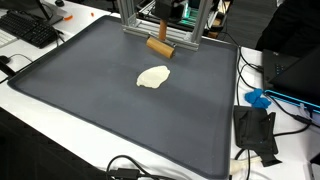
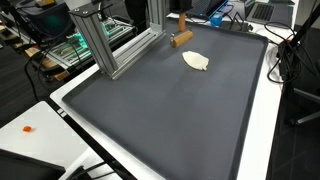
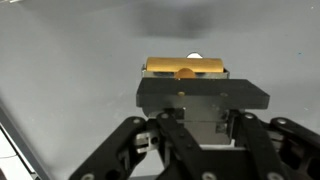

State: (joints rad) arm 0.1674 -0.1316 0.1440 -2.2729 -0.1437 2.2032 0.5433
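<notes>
A short wooden cylinder [image 1: 160, 46] is held by its upright handle at the far edge of the dark grey mat [image 1: 90, 100], next to an aluminium frame [image 1: 140, 20]. It also shows in the other exterior view [image 2: 181, 40] and in the wrist view [image 3: 186, 68]. My gripper [image 1: 165, 28] holds it from above, with its fingers [image 3: 204, 95] closed around the handle. A flat cream dough-like piece [image 1: 153, 77] lies on the mat a little in front of the cylinder, apart from it, and shows in an exterior view [image 2: 196, 61].
The aluminium frame [image 2: 110, 45] stands along the mat's far edge. A keyboard [image 1: 30, 30] lies beside the mat. A black pouch [image 1: 256, 132], a blue object [image 1: 258, 99] and cables [image 1: 130, 170] lie on the white table around the mat [image 2: 170, 120].
</notes>
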